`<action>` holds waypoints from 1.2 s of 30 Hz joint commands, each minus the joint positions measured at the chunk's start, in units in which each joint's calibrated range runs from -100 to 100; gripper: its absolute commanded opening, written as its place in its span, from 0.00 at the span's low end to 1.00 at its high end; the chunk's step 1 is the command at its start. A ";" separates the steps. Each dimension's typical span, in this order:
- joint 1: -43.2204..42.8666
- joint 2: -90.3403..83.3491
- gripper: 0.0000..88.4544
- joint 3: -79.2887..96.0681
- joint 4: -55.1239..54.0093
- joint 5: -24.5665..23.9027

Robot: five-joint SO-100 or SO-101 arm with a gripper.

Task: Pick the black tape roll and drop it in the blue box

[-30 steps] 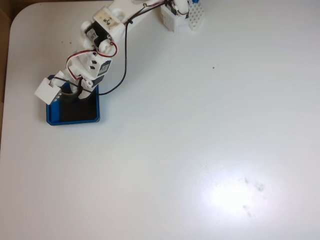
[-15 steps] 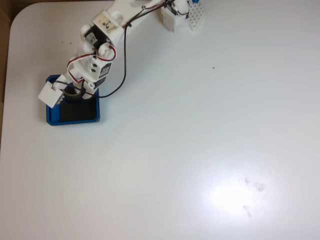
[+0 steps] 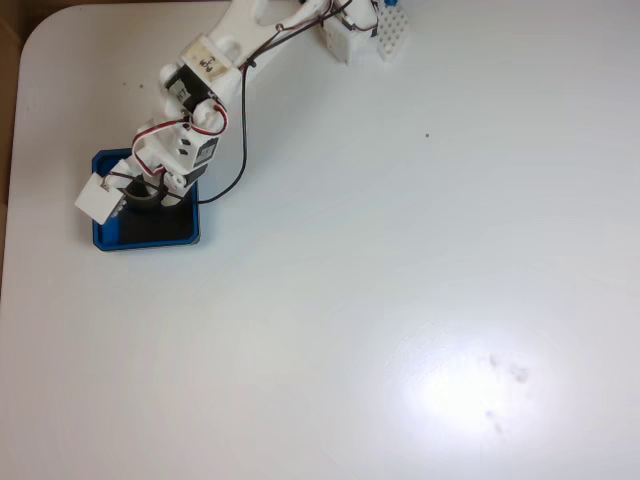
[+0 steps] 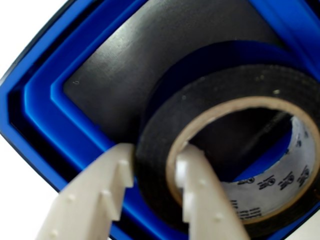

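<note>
The black tape roll (image 4: 215, 100) hangs tilted above the black floor of the blue box (image 4: 45, 110), its tan inner rim facing the wrist camera. My gripper (image 4: 155, 161) is shut on the roll's wall, with one white finger (image 4: 100, 195) outside the ring and the other inside it. In the fixed view the gripper (image 3: 150, 193) and the tape roll (image 3: 143, 196) are over the upper part of the blue box (image 3: 150, 242) at the table's left. The arm covers the box's upper right corner.
The arm's white base parts (image 3: 350, 35) stand at the table's top edge. A black cable (image 3: 240, 150) loops just right of the box. The table's left edge (image 3: 12, 200) lies close to the box. Open tabletop spreads to the right and below.
The arm has moved slightly down in the fixed view, carrying the tape roll further in over the blue box. The grip is unchanged.
</note>
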 commanded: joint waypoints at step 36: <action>-0.11 -22.19 0.14 21.37 -1.48 0.31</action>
